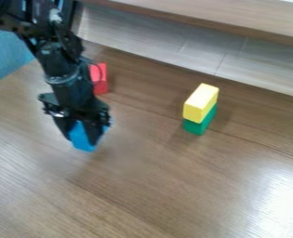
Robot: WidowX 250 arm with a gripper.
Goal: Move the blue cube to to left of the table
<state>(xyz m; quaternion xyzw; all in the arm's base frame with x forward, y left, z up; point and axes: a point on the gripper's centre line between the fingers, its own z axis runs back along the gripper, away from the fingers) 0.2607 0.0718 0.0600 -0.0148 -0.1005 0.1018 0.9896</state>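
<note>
The gripper (86,135) hangs down over the left part of the wooden table (155,186), its two fingers on either side of the blue cube (81,138). It is shut on the cube, whose front and lower part show between the fingers. Whether the cube touches the table top or is held just above it, I cannot tell.
A red block (99,78) stands just behind the arm. Right of centre, a yellow block (201,102) rests on top of a green block (200,122). A pale wooden ledge (173,46) runs along the back, and a blue surface (9,56) lies at the upper left.
</note>
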